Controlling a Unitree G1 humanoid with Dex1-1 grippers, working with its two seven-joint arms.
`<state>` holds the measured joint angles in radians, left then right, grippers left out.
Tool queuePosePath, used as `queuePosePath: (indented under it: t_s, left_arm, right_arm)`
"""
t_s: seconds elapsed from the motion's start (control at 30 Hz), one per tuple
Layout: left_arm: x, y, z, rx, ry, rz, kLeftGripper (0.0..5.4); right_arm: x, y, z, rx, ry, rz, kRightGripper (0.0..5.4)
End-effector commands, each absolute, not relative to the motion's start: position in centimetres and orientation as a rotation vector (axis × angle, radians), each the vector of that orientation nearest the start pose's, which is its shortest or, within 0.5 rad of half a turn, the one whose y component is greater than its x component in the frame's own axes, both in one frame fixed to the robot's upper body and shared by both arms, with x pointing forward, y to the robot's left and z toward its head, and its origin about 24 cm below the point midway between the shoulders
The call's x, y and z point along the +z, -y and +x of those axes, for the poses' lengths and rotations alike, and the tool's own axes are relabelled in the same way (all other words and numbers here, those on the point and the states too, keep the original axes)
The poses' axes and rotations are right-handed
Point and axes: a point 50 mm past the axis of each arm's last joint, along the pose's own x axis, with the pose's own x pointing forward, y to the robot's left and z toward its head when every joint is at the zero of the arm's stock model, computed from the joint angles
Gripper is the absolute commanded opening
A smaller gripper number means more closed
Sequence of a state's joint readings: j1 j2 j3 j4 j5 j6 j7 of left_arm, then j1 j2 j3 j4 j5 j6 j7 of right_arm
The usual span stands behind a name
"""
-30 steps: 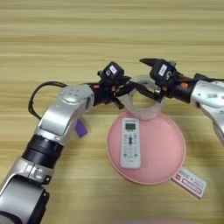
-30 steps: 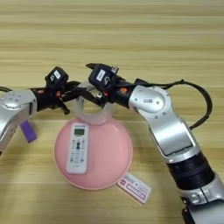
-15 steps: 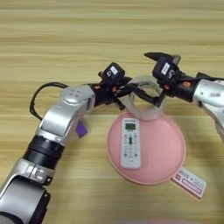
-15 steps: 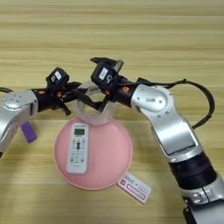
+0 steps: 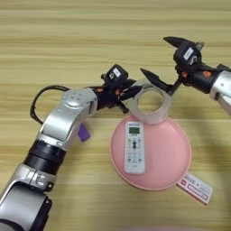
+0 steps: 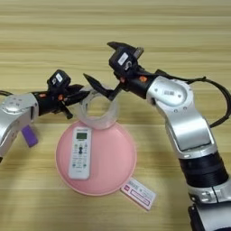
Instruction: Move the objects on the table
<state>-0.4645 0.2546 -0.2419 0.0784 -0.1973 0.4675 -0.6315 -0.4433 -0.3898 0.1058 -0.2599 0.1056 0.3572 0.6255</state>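
Counter (image 5: pixel 54 36): plate (image 5: pixel 171 155) near centre, remote control (image 5: pixel 134 146) lying in its left half; tape roll (image 5: pixel 151 101) at the plate's far rim; block (image 5: pixel 83 132) left of the plate; card (image 5: pixel 195 188) at the plate's near right edge

Both views are looking steeply down from the robot's head onto the desk (image 5: pixel 54 27), whose wood grain is filling each picture edge to edge. They are sitting side by side and facing the same way, close enough that the arms are reaching in from the lower corners. The left eye view is taking in more of the left side, showing the left arm's full sweep and cutting the right arm at the picture's edge. The right eye view is reaching further right, showing the right arm whole. Both are sharing the middle: the pink plate (image 6: pixel 113 173), white remote control (image 5: pixel 134 148) and tape roll (image 6: pixel 100 109).
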Motion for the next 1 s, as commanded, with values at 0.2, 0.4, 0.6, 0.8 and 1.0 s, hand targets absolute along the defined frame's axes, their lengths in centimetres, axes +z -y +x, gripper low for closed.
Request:
queuePosePath:
  t_s: [0.2, 0.4, 0.6, 0.8, 1.0]
  left_arm:
    - [12.6, -9.4, 31.2, -0.908, -0.094, 0.142, 0.96]
    - [14.0, -10.3, 31.3, -0.887, -0.048, 0.146, 0.96]
    - [14.8, -12.1, 31.3, -0.853, -0.039, 0.174, 0.96]
    - [14.5, -14.0, 31.0, -0.840, -0.075, 0.220, 0.96]
    - [13.2, -15.5, 30.8, -0.818, -0.131, 0.236, 0.96]
  right_arm:
    - [18.0, 14.9, 30.9, 0.662, 0.230, -0.292, 5.40]
    - [17.1, 16.3, 31.7, 0.588, 0.222, -0.226, 5.40]
    - [16.3, 17.4, 32.1, 0.528, 0.214, -0.172, 5.40]
    - [15.1, 18.0, 32.3, 0.474, 0.201, -0.133, 5.40]
    - [13.9, 18.6, 32.3, 0.398, 0.251, -0.084, 5.40]
